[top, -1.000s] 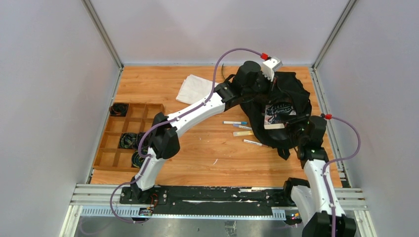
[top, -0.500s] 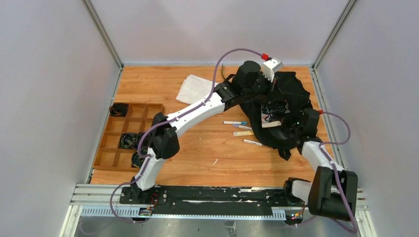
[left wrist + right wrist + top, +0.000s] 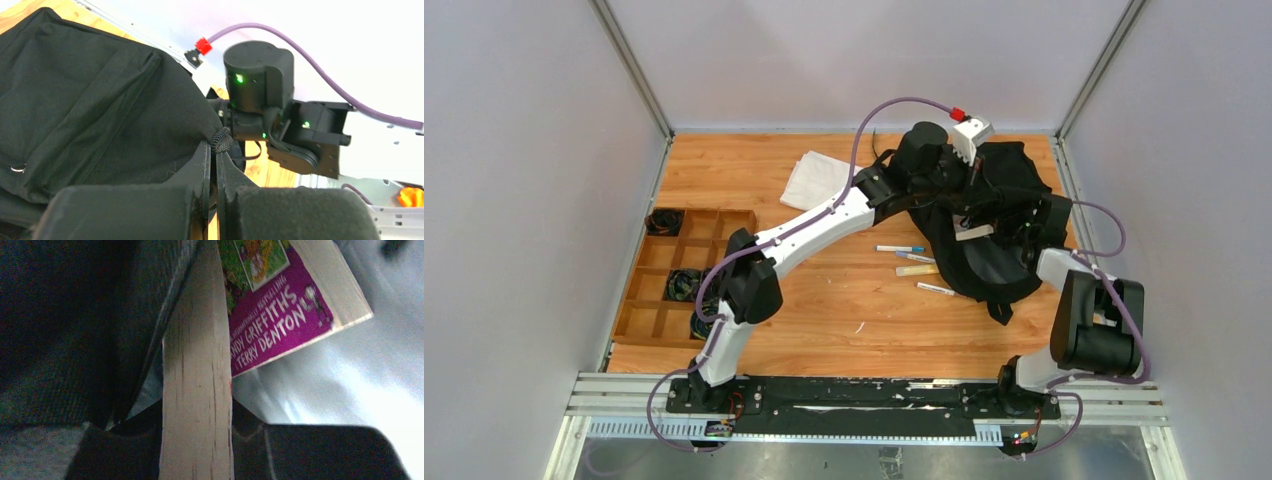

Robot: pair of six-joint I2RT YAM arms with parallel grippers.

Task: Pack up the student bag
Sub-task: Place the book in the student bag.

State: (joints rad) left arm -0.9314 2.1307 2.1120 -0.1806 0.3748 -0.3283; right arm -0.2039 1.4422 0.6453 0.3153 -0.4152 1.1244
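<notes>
The student bag (image 3: 999, 255), a large black backpack, lies at the back right of the table. My left gripper (image 3: 972, 190) is shut on a woven black edge of the bag (image 3: 221, 140) and holds that edge up; the bag's fabric (image 3: 100, 110) fills the left of the left wrist view. My right gripper (image 3: 1016, 228) is at the bag's opening, shut on a paperback book (image 3: 197, 390). The book's page edge runs up between the jaws, and another book's purple cover (image 3: 280, 325) shows beyond it. Dark bag fabric (image 3: 60, 340) lies beside the book. Only a pale sliver of the book (image 3: 972, 232) shows from above.
Three pens (image 3: 899, 248) (image 3: 935, 289) and a beige stick (image 3: 916, 270) lie on the wood just left of the bag. A folded white cloth (image 3: 819, 178) sits at the back. A wooden divided tray (image 3: 686, 240) holding coiled cables stands at the left edge.
The right arm has swung forward and carried the book deeper into the bag, so its cover no longer shows from above. The left arm has barely moved.
</notes>
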